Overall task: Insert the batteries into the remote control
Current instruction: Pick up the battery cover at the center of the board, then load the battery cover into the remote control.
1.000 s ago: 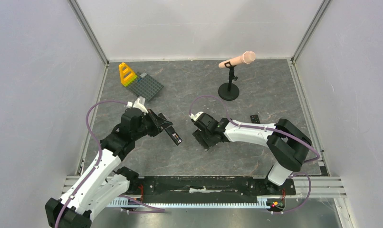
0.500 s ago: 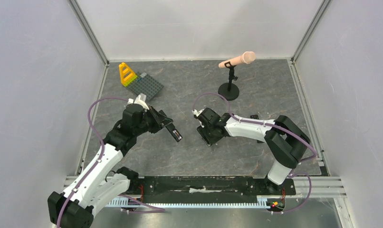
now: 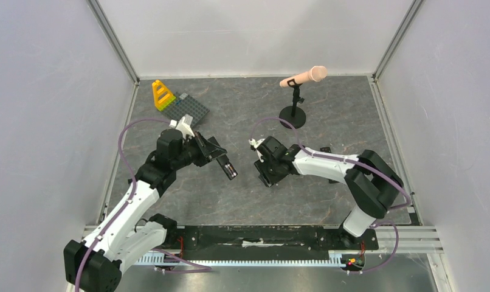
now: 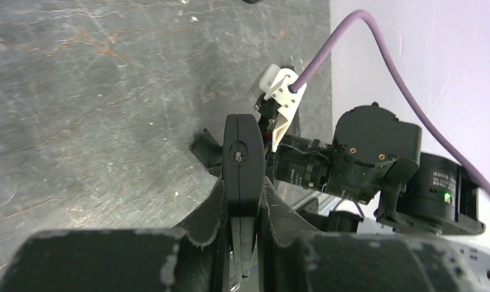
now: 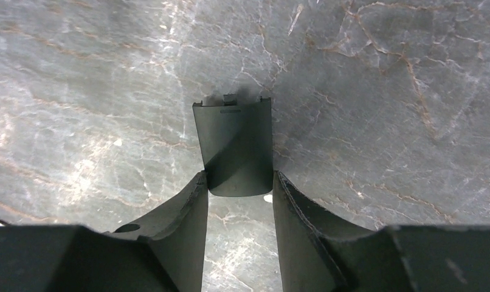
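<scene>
Left gripper clamped on the remote — right gripper pinching a small black cover.
Over the grey table, the remote is held edge-on past the left fingers, left of the mic stand and nearer the arm bases; the cover, closer to that stand, juts from between the right fingertips — notched end outward.

Top cam: fixed, high behind the bases, looking down on the whole worktop. Left wrist cam: right behind left gripper, facing along remote control at right arm. Right wrist cam: close, down on worktop. Top sees both spots.
</scene>
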